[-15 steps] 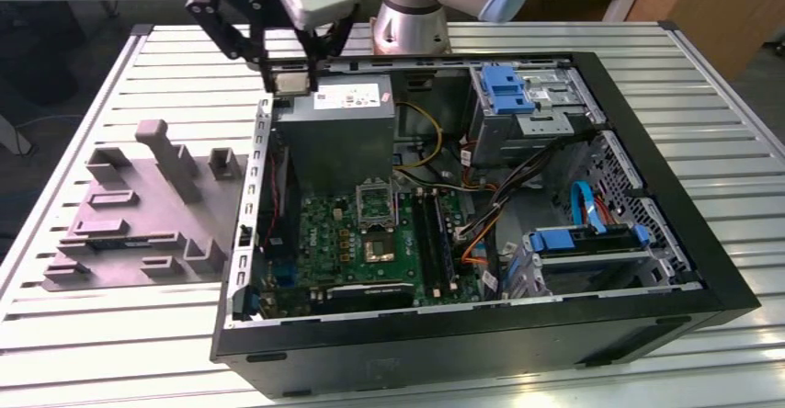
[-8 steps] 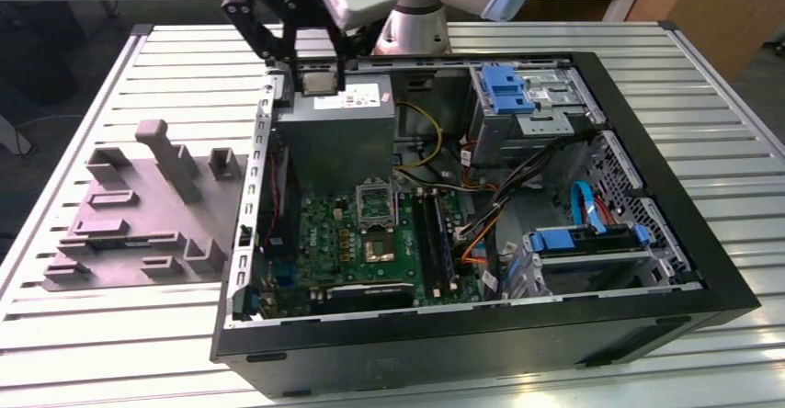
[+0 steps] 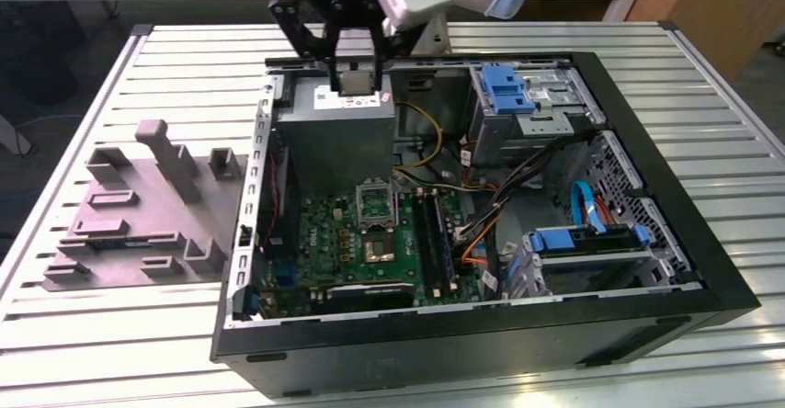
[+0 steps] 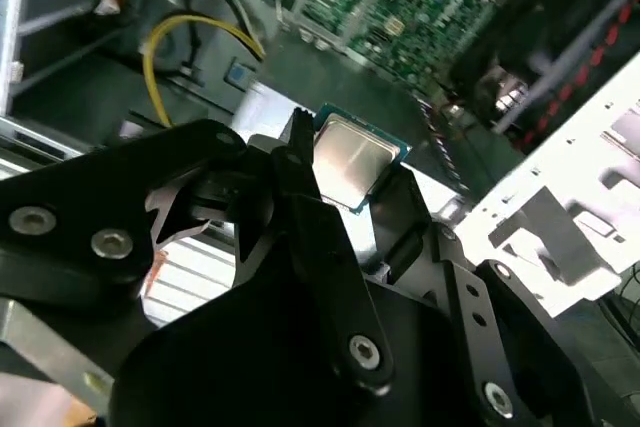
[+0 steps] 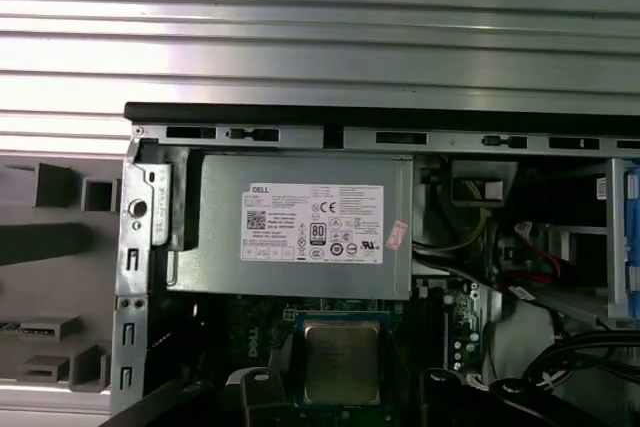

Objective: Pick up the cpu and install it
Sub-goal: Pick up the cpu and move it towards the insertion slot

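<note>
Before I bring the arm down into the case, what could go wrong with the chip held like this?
1. The gripper pinches the cpu by its edges alone, above the power supply; a slip could drop it there.
2. Cables lie beside the green board; the bulky gripper might snag them going down.

The cpu [image 5: 342, 362] is held, silvery top showing, between the dark fingers [image 5: 257, 392] of the tool [image 5: 345, 405], with the green board [image 5: 240, 319] beneath. Just beyond, the grey metal box [image 5: 215, 247] with its white label [image 5: 315, 224] is seen inside the black case [image 5: 400, 115], and the slatted worktop [image 5: 320, 37] is seen past that.
</note>
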You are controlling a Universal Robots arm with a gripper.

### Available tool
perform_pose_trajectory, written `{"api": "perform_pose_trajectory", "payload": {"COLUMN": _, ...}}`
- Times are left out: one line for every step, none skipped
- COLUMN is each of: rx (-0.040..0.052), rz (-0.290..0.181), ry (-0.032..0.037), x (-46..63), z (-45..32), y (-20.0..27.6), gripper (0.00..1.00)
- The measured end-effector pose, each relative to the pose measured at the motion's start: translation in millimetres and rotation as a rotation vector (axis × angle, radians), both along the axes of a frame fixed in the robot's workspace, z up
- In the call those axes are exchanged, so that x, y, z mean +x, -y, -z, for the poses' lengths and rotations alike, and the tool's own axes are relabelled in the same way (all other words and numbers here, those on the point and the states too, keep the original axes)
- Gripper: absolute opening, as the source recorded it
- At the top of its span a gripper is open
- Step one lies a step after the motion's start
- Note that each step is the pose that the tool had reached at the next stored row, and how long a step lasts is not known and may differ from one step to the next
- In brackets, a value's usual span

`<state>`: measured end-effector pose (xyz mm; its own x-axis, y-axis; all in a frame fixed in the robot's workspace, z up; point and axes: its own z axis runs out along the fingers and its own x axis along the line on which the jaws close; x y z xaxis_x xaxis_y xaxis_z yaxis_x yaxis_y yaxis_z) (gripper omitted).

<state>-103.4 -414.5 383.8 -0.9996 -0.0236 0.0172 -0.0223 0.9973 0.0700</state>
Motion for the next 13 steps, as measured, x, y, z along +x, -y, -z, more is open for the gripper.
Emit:
{"api": "perform_pose_trajectory", "payload": {"rx": 0.0001, "rz": 0.0, "ry": 0.0, "x": 4.5, "z": 0.2, "y": 0.0, "gripper": 0.47}}
{"api": "perform_pose_trajectory", "payload": {"rx": 0.0, "rz": 0.0, "ry": 0.0, "x": 9.0, "z": 0.3, "y": 0.0, "gripper": 0.47}}
{"api": "perform_pose_trajectory", "payload": {"rx": 0.0, "rz": 0.0, "ry": 0.0, "x": 13.9, "z": 0.4, "y": 0.0, "gripper": 0.47}}
{"api": "perform_pose_trajectory", "payload": {"rx": 0.0, "rz": 0.0, "ry": 0.0, "x": 18.4, "z": 0.5, "y": 0.0, "gripper": 0.47}}
{"api": "perform_pose_trajectory", "payload": {"rx": 0.0, "rz": 0.0, "ry": 0.0, "x": 22.9, "z": 0.7, "y": 0.0, "gripper": 0.47}}
{"api": "perform_pose_trajectory", "payload": {"rx": 0.0001, "rz": 0.0, "ry": 0.0, "x": 27.4, "z": 0.8, "y": 0.0, "gripper": 0.47}}
{"api": "perform_pose_trajectory", "payload": {"rx": 0.0, "rz": 0.0, "ry": 0.0, "x": 31.9, "z": 0.9, "y": 0.0, "gripper": 0.47}}
{"api": "perform_pose_trajectory", "payload": {"rx": -0.0001, "rz": 0.0, "ry": 0.0, "x": 36.3, "z": 1.0, "y": 0.0, "gripper": 0.47}}
{"api": "perform_pose_trajectory", "payload": {"rx": 0.0, "rz": 0.0, "ry": 0.0, "x": 40.9, "z": 1.1, "y": 0.0, "gripper": 0.47}}
{"api": "perform_pose_trajectory", "payload": {"rx": -0.0001, "rz": 0.0, "ry": -0.0001, "x": 45.0, "z": 1.3, "y": 0.0, "gripper": 0.47}}
{"api": "perform_pose_trajectory", "payload": {"rx": 0.0, "rz": 0.0, "ry": -0.0001, "x": 46.5, "z": 1.3, "y": 0.0, "gripper": 0.47}}
{"api": "perform_pose_trajectory", "payload": {"rx": 0.0, "rz": 0.0, "ry": 0.0, "x": 46.6, "z": 1.3, "y": 0.0, "gripper": 0.47}}
{"api": "perform_pose_trajectory", "payload": {"rx": 0.0, "rz": 0.0, "ry": 0.0, "x": 46.6, "z": 1.3, "y": 0.0, "gripper": 0.47}}
